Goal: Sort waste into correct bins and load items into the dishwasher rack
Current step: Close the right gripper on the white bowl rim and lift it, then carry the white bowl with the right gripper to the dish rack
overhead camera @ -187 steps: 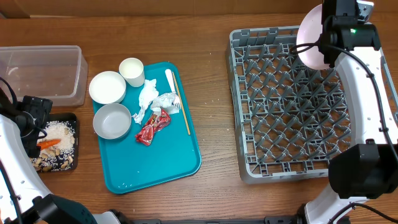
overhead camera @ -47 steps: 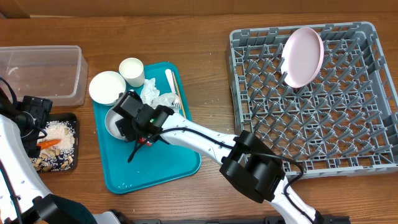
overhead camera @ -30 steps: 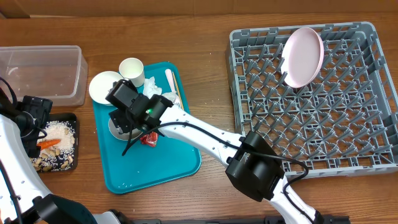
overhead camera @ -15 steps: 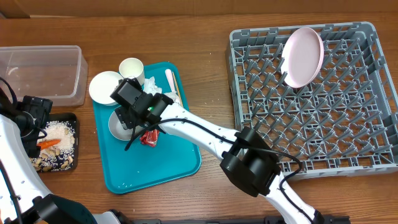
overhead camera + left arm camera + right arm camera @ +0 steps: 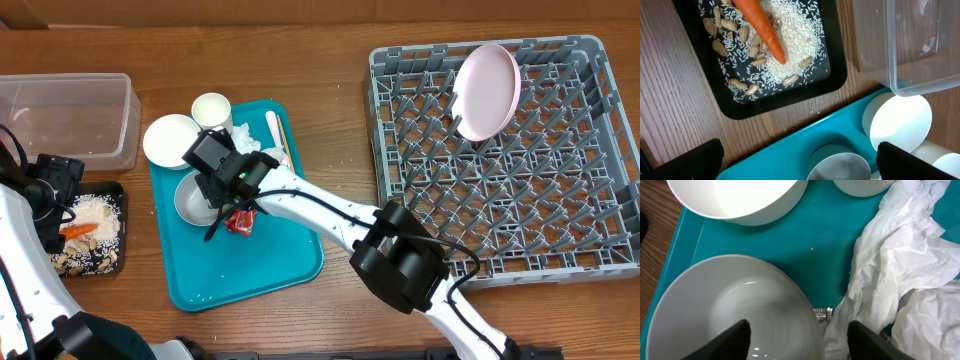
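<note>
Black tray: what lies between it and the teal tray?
Only a narrow strip of table, bare but for a speck or two, separates the black tray from the teal tray; the left wrist view shows it.

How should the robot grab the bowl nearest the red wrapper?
Grab the bowl by its thin rim, on the side near the napkins, coming straight down with one finger inside and one outside. It sits upright and open on the tray, and it looks too wide to squeeze across.

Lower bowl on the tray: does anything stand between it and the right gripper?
Nothing visible does. The right gripper straddles the bowl at its rim, jaws open; the napkins lie close beside its outer finger.
</note>
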Controlling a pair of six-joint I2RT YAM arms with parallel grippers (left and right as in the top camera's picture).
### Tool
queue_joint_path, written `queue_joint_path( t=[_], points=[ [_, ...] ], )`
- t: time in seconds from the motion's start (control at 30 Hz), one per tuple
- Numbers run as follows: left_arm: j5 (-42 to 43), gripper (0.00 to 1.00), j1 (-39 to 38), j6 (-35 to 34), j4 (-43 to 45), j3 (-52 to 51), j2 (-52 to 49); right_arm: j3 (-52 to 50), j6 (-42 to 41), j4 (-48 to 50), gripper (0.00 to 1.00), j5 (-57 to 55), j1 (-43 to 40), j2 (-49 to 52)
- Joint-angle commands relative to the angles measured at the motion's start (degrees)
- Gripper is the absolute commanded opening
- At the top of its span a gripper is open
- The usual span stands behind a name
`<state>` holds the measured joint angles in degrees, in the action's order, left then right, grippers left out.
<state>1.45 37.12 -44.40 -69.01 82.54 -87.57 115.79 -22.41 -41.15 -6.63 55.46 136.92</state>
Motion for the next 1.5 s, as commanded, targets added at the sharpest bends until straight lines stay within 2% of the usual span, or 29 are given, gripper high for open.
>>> queue_joint_path(
  t=[0.0, 0.1, 0.4, 0.8, 1.23, 1.47],
  points=[
    [-0.55, 1.0, -0.02, 1.11, 0.09, 0.11, -0.28, -0.39, -0.17, 0.11, 0.61, -0.83, -0.31, 2.19],
    [-0.57, 1.0, -0.02, 1.11, 0.09, 0.11, -0.28, -0.39, -0.17, 0.02, 0.57, -0.83, -0.28, 3.21],
    [-0.55, 1.0, -0.02, 1.11, 0.09, 0.11, -0.28, 0.76, -0.22, -0.92, 0.35, -0.81, -0.24, 3.23],
    [-0.57, 1.0, -0.02, 1.11, 0.09, 0.11, -0.28, 11.02, -0.35, -10.12, 0.04, 0.94, -0.31, 1.77],
    [-0.57, 1.0, -0.02, 1.11, 0.09, 0.11, -0.28, 24.68, -0.35, -23.1, 0.04, 2.84, -2.45, -1.95],
    [-0.57, 1.0, -0.02, 1.11, 0.09, 0.11, -0.28, 28.41, -0.35, -32.04, 0.04, -7.17, -8.37, -7.93]
  ],
)
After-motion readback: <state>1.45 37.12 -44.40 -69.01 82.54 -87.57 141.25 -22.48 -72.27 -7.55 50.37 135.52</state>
